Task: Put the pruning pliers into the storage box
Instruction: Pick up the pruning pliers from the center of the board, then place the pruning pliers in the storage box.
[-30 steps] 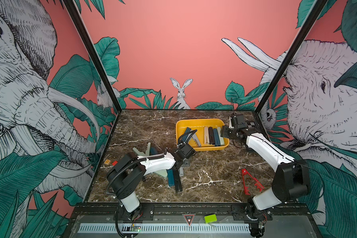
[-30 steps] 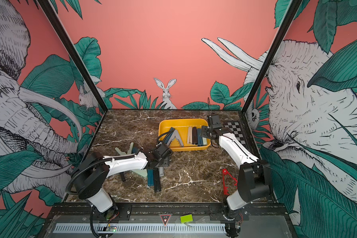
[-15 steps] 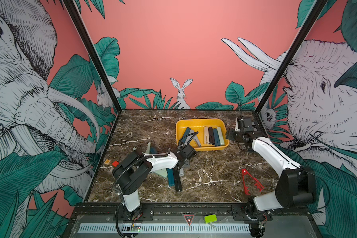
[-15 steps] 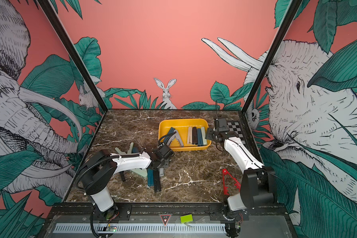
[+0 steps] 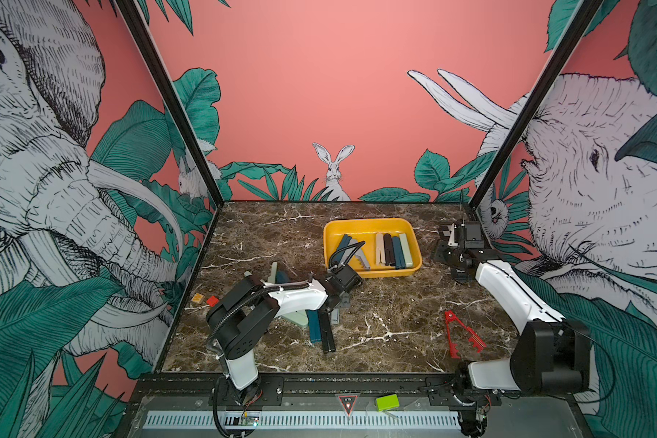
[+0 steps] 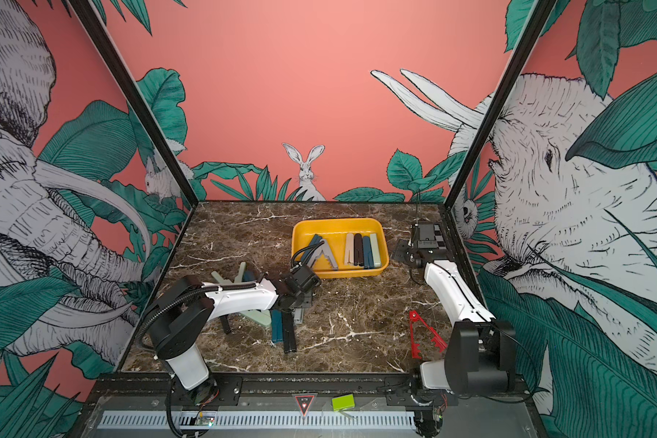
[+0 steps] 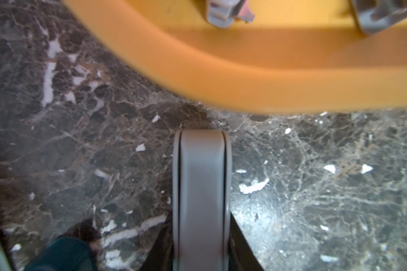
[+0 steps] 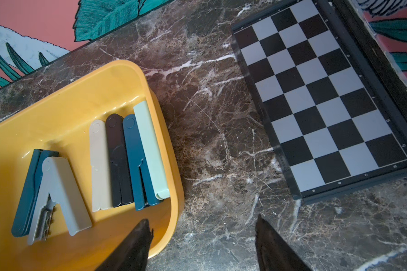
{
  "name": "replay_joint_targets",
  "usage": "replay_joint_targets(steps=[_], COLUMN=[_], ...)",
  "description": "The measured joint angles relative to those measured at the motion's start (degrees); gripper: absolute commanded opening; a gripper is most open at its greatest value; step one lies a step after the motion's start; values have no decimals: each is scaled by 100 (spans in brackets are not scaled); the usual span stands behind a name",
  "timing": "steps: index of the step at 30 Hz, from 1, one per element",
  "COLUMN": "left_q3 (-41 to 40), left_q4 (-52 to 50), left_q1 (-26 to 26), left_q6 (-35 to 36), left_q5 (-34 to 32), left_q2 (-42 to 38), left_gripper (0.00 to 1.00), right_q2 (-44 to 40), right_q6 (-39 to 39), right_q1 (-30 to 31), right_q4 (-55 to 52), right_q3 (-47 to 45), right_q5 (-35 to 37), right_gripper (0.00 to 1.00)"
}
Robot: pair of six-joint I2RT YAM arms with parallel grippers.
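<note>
The marble tabletop (image 5: 376,303) carries the yellow storage box (image 5: 370,223) at one o'clock, with six pruning pliers (image 5: 391,250) inside. A loose pile (image 5: 314,330) lies at eight o'clock and red pliers (image 5: 450,333) at four. The left fingers (image 7: 241,246) clench grey pliers (image 7: 201,187) near the box's rim. The right fingers (image 8: 134,246) are spread and empty.

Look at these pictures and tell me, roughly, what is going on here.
Two robot arms are clearing pliers from a marble table into a yellow box. The left gripper is shut on a grey pair, just short of the box's near rim. The right gripper hangs open beside the box, towards the chequered board. Six pairs already lie in the box; a pile lies under the left arm, and a red pair lies near the right arm's base.
</note>
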Motion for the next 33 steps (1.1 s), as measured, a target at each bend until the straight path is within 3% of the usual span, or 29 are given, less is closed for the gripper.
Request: replay_joint_targets(steps=[11, 18, 24, 33], left_q3=[372, 1012, 1641, 3377], left_q4=[-212, -175, 15, 562], left_q1=[0, 4, 127, 577], left_q6=[138, 514, 990, 1429], left_q5=[-186, -313, -247, 249], left_q2=[-1185, -1255, -581, 1220], left_gripper=[11, 10, 10, 10], right_q2=[-273, -302, -337, -557], right_q6=[-4, -17, -15, 7], right_q1=[-122, -133, -140, -142], right_q4=[111, 197, 260, 264], right_q3=[-306, -457, -660, -745], right_q5=[-85, -103, -133, -199], right_gripper=[69, 69, 69, 69])
